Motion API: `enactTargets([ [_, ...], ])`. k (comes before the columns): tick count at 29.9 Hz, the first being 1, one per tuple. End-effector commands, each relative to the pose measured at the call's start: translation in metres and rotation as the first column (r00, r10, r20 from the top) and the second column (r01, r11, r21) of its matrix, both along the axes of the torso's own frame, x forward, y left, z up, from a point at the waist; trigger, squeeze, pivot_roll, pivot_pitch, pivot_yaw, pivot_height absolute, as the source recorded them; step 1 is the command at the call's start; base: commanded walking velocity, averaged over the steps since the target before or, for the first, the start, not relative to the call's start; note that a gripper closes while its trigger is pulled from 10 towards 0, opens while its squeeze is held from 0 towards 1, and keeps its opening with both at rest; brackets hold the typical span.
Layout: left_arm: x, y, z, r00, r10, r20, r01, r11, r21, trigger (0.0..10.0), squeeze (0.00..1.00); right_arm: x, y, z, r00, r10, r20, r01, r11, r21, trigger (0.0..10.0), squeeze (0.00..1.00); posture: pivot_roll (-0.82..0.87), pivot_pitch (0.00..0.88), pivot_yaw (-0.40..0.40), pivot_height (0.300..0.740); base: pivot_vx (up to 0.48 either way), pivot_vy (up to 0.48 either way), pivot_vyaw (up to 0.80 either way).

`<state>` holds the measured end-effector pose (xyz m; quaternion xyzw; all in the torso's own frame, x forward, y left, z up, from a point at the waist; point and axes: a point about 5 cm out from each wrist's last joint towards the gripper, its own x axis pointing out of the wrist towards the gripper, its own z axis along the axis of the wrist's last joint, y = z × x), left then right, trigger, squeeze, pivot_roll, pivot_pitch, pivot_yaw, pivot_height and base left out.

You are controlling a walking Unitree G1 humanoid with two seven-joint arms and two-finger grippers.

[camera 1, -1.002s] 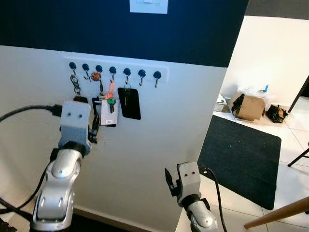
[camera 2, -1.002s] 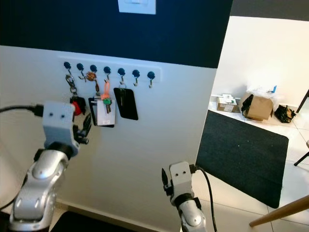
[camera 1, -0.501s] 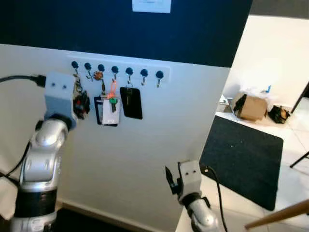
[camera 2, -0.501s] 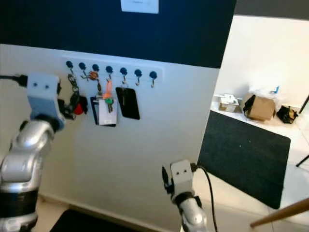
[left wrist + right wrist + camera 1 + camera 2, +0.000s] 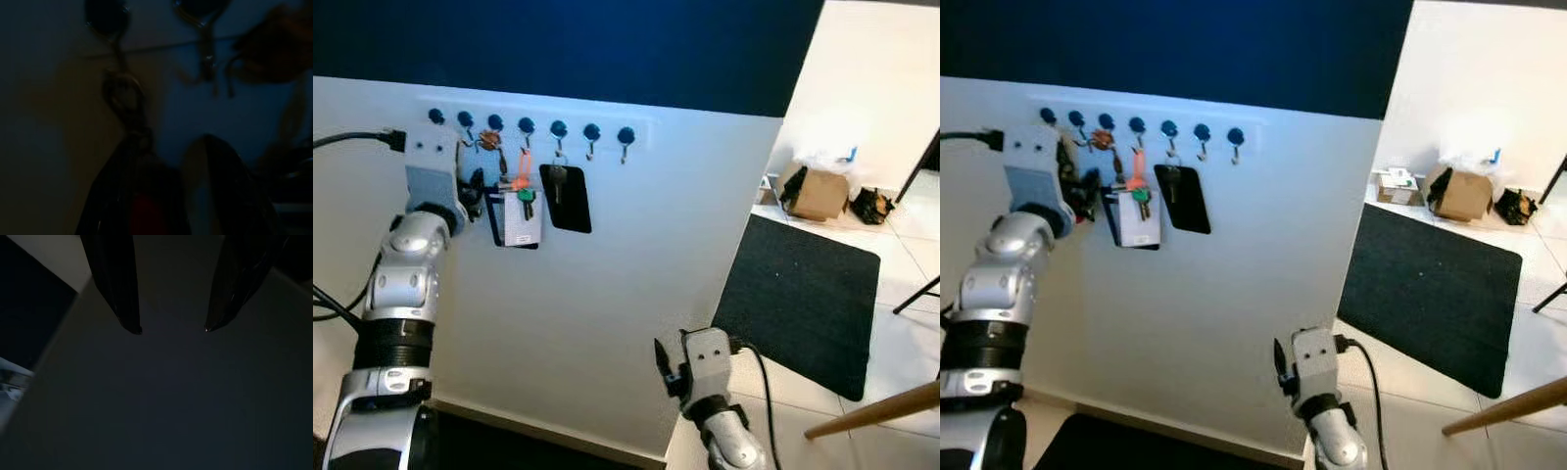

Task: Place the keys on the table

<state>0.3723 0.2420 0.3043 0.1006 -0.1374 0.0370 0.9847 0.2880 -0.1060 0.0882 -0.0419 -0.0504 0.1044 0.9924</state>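
A row of blue hooks (image 5: 558, 128) runs along the white wall. From the leftmost hook a bunch of keys (image 5: 122, 100) hangs on a metal clip, with a red tag (image 5: 144, 210) at its lower end. My left gripper (image 5: 473, 186) is raised against the wall at this bunch, and its black tips sit on either side of the red tag. The left wrist view is very dark. My right gripper (image 5: 171, 328) hangs low in front of the wall, open, with nothing between its fingers.
More things hang on the hooks: an orange strap with a green key and white card (image 5: 521, 211) and a black fob (image 5: 566, 196). A black mat (image 5: 798, 294) lies on the tiled floor to the right, with a cardboard box (image 5: 818, 191) beyond it. A wooden bar (image 5: 876, 411) juts in low right.
My left arm has moved closer to the leftmost key bunch. The camera shifted slightly. The right arm has stayed where it was.
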Motion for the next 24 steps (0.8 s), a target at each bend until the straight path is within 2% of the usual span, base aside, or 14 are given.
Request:
enactTargets([
  [1,0.000,0.011,0.010,0.999,0.031,0.023,-0.031,0.999,0.037,10.0,0.00,-0.005,-0.003,-0.004,1.000,-0.012,-0.020,0.012,1.000,0.000,10.0,0.00,0.12,0.179,0.027,0.740,0.000,0.000,0.00],
  [6,0.004,0.021,0.015,0.997,0.056,0.044,-0.057,0.997,0.043,10.0,0.00,-0.006,-0.004,-0.002,1.000,-0.015,-0.024,0.015,1.000,-0.002,10.0,0.00,0.12,0.178,0.026,0.740,0.000,0.000,0.00],
  [12,0.001,0.028,0.013,0.997,0.058,0.049,-0.059,0.998,0.036,9.8,0.00,-0.006,-0.003,0.000,1.000,-0.012,-0.023,0.012,1.000,-0.002,10.0,0.00,0.13,0.174,0.017,0.740,0.000,0.000,0.00],
  [14,0.001,0.031,0.011,0.997,0.064,0.047,-0.065,0.997,0.029,7.9,0.00,-0.006,0.002,0.007,0.999,0.036,0.001,-0.036,0.999,0.025,10.0,0.00,0.13,0.172,0.008,0.740,0.000,0.000,0.00],
  [15,0.001,0.031,0.011,0.997,0.064,0.047,-0.065,0.997,0.029,7.9,0.00,-0.006,0.002,0.007,0.999,0.036,0.001,-0.036,0.999,0.025,10.0,0.00,0.13,0.172,0.008,0.740,0.000,0.000,0.00],
  [16,0.002,0.032,0.010,0.997,0.064,0.049,-0.065,0.998,0.021,7.0,0.00,-0.008,0.016,0.023,0.987,0.149,0.053,-0.152,0.987,0.056,10.0,0.00,0.13,0.168,0.005,0.740,0.000,0.000,0.00],
  [17,0.002,0.032,0.010,0.997,0.064,0.049,-0.065,0.998,0.021,7.0,0.00,-0.008,0.016,0.023,0.987,0.149,0.053,-0.152,0.987,0.056,10.0,0.00,0.13,0.168,0.005,0.740,0.000,0.000,0.00],
  [18,0.003,0.032,0.010,0.997,0.061,0.052,-0.062,0.998,0.020,6.4,0.00,-0.010,0.023,0.033,0.973,0.214,0.086,-0.218,0.975,0.050,10.0,0.00,0.13,0.166,0.004,0.740,0.000,0.000,0.00],
  [21,0.005,0.031,0.009,0.997,0.057,0.054,-0.058,0.998,0.021,6.2,0.00,-0.012,0.033,0.045,0.952,0.281,0.124,-0.289,0.956,0.050,10.0,0.00,0.13,0.161,0.004,0.740,0.000,0.000,0.00],
  [22,0.007,0.030,0.008,0.997,0.054,0.052,-0.055,0.998,0.020,5.8,0.00,-0.012,0.042,0.060,0.928,0.333,0.166,-0.346,0.937,0.052,10.0,0.00,0.13,0.157,0.005,0.740,0.000,0.000,0.00],
  [24,0.007,0.029,0.008,0.997,0.053,0.052,-0.054,0.998,0.019,5.6,0.00,-0.012,0.046,0.065,0.919,0.349,0.181,-0.363,0.930,0.050,10.0,0.00,0.13,0.155,0.005,0.740,0.000,0.000,0.00],
])
